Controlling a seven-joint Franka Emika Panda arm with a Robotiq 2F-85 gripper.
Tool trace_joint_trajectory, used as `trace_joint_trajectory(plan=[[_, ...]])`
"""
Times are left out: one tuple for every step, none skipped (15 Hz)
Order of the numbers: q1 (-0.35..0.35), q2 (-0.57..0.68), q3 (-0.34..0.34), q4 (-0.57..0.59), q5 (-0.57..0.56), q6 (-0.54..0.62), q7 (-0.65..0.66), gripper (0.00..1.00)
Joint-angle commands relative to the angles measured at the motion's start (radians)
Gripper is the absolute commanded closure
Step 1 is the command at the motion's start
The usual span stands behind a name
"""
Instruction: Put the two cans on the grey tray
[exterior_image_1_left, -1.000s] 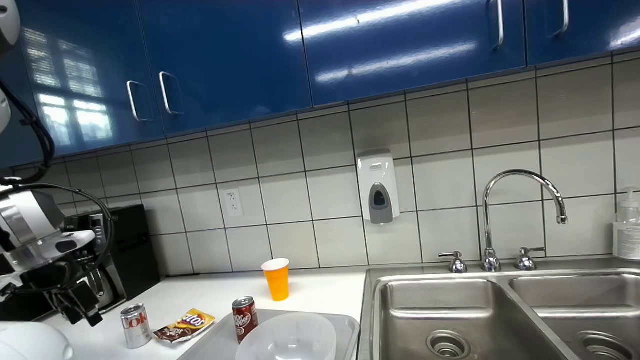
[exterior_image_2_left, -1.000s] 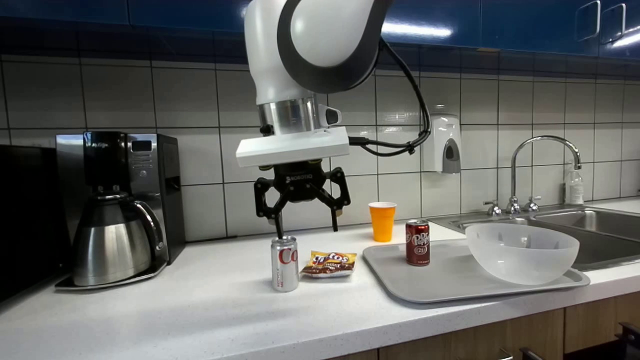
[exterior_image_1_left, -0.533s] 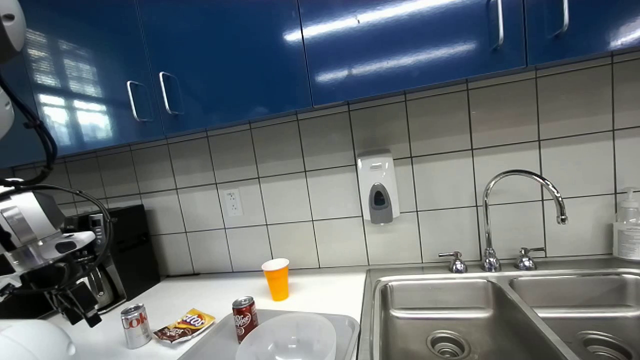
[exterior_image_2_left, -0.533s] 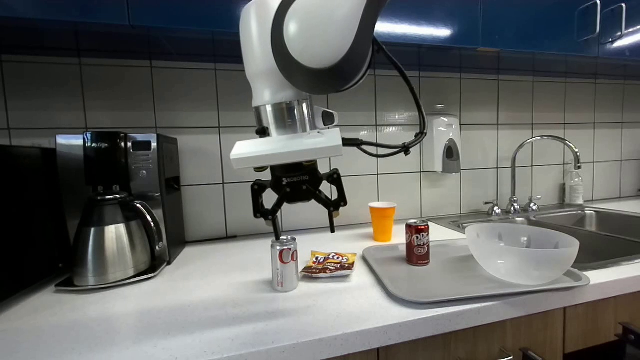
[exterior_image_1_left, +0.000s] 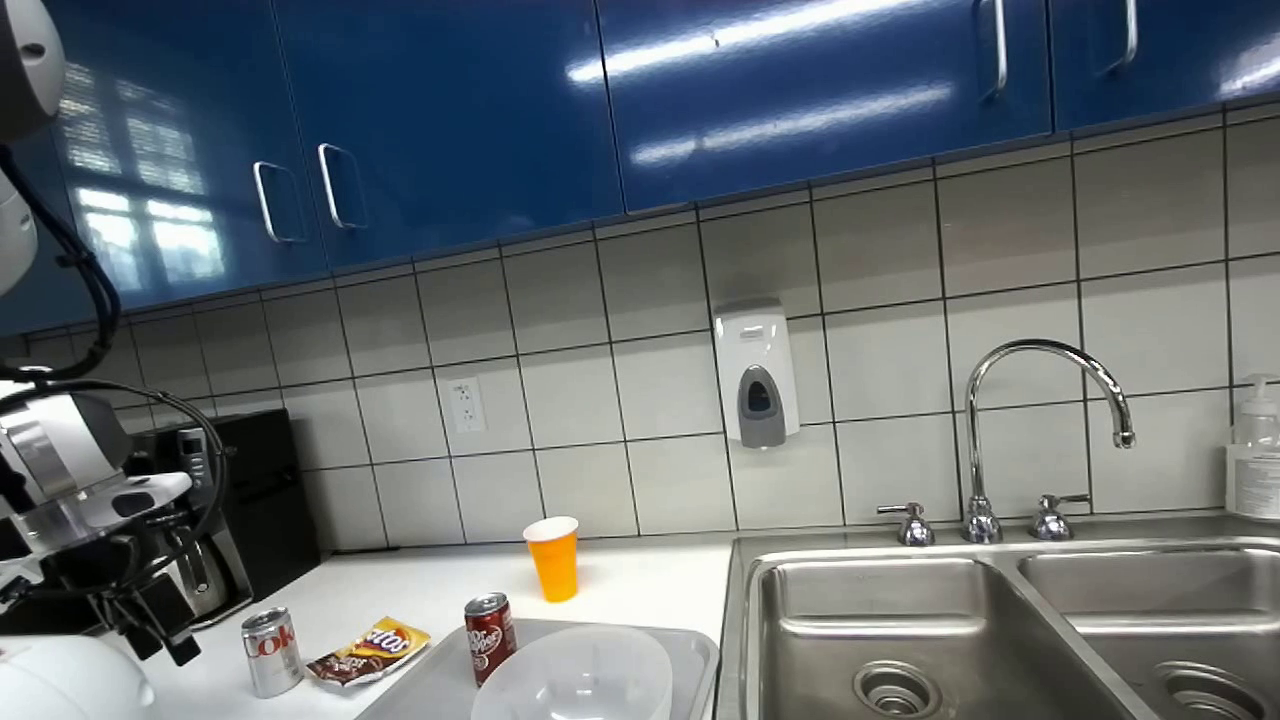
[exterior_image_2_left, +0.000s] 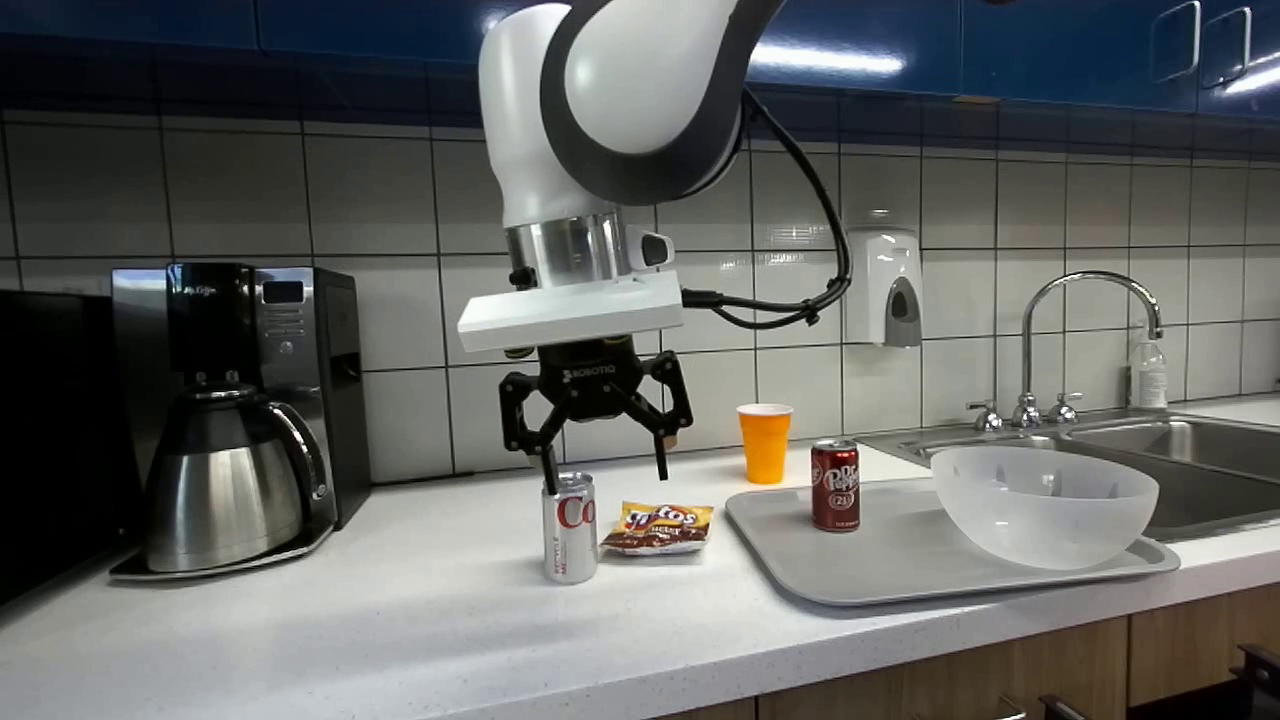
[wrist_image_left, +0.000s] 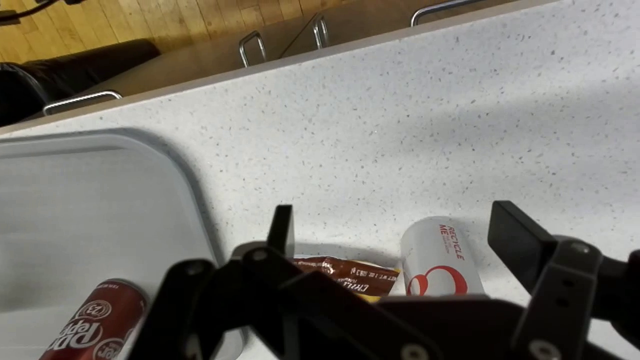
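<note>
Silver can (exterior_image_2_left: 571, 550) stands upright on the table (exterior_image_2_left: 400, 630), long axis vertical, top end up. Dark-red can (exterior_image_2_left: 836, 487) stands likewise on the grey tray (exterior_image_2_left: 870, 575). My tool (exterior_image_2_left: 606, 481) is released, its jaws spread apart near the silver can's top. Both exterior views show that top; in the wrist view my tool hides it, and the base end points toward the upper edge.

In an exterior view, the white robot arm (exterior_image_2_left: 650, 90) extends down from the top edge, its silver wrist (exterior_image_2_left: 568, 250) above a black gripper (exterior_image_2_left: 606, 484). The gripper points downward, tilted slightly, lower at left; in the wrist view its two fingers (wrist_image_left: 520, 240) stand spread well apart.
</note>
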Motion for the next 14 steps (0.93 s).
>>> trace_joint_trajectory(plan=[[0.024, 0.036, -0.017, 0.034, 0.049, 0.052, -0.066, 0.0], [0.025, 0.04, -0.02, 0.04, 0.059, 0.059, -0.076, 0.0], [0.026, 0.043, -0.023, 0.042, 0.07, 0.064, -0.086, 0.0], [0.025, 0.046, -0.028, 0.045, 0.084, 0.065, -0.098, 0.0], [0.024, 0.049, -0.033, 0.05, 0.097, 0.06, -0.107, 0.0], [0.02, 0.054, -0.037, 0.059, 0.121, 0.049, -0.136, 0.0], [0.016, 0.062, -0.042, 0.072, 0.148, 0.034, -0.166, 0.0], [0.013, 0.069, -0.049, 0.083, 0.169, 0.022, -0.192, 0.0], [0.011, 0.076, -0.056, 0.093, 0.193, 0.014, -0.222, 0.0], [0.009, 0.086, -0.063, 0.105, 0.215, 0.002, -0.255, 0.0], [0.009, 0.096, -0.07, 0.119, 0.233, -0.012, -0.282, 0.0], [0.008, 0.106, -0.076, 0.132, 0.251, -0.026, -0.311, 0.0], [0.008, 0.117, -0.082, 0.146, 0.267, -0.042, -0.336, 0.0], [0.008, 0.129, -0.09, 0.161, 0.278, -0.061, -0.356, 0.0]])
